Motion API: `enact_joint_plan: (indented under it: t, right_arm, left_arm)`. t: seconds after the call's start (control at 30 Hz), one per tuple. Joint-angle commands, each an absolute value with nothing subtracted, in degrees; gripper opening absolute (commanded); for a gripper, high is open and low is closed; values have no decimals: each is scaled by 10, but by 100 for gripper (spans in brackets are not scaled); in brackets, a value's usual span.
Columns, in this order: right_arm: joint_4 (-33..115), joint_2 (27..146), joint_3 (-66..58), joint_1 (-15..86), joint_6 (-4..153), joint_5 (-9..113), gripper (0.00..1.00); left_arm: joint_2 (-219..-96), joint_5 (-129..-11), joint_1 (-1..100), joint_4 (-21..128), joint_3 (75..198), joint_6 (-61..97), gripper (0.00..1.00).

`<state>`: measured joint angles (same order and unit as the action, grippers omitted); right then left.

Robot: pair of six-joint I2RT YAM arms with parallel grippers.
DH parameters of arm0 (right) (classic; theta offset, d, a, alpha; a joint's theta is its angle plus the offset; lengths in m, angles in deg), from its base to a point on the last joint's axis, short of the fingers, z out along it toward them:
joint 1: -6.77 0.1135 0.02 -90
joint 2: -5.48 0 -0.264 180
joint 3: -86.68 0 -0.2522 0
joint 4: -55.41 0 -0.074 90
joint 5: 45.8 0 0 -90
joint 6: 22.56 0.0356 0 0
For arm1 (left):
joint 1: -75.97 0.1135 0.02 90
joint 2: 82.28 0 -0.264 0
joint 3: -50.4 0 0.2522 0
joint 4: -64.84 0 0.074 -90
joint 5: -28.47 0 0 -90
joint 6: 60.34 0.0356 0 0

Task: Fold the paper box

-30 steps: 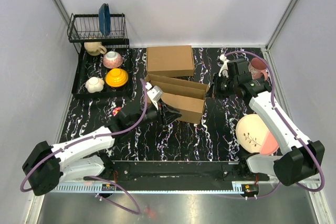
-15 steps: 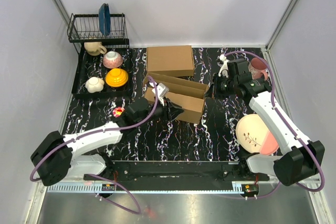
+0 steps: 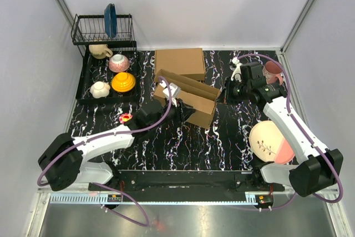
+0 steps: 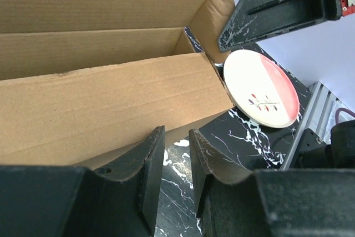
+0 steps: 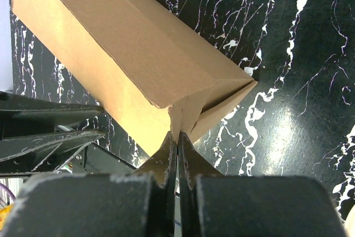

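Top view: the paper box (image 3: pixel 195 101) sits half-raised between the tools. Its long front wall is directly ahead of the left gripper (image 3: pixel 186 113), and its right end meets the tips of the right gripper (image 3: pixel 223 96). I count two cardboard boxes (the second box (image 3: pixel 178 64), beyond the first from both tools, is already formed), one patterned plate (image 3: pixel 270 142) beside the right arm, and two grippers.

Left wrist view: the jaws stand slightly apart with only dark table (image 4: pixel 244 137) between them. The front wall rises just past the fingertips (image 4: pixel 157 137).

Right wrist view: the jaws are pressed together, tips at the folded end corner. I cannot tell whether a sliver of cardboard is nipped.

If the left gripper pushes the wall while the right end is only lightly pinned, the box may slide or swivel instead of folding, or its walls may spring open.
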<state>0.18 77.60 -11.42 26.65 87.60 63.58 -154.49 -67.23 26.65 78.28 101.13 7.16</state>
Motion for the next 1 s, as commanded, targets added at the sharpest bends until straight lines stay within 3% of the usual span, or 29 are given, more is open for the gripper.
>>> enact_joint_plan:
  t: [0.0, 0.97]
  right_arm:
    - [10, 768, -97, 272, 881, 663, 0]
    - [69, 823, -87, 273, 1014, 663, 0]
  left_arm:
    - [-1568, -649, 267, 808, 1039, 74, 31]
    - [-1627, -671, 267, 819, 1070, 70, 32]
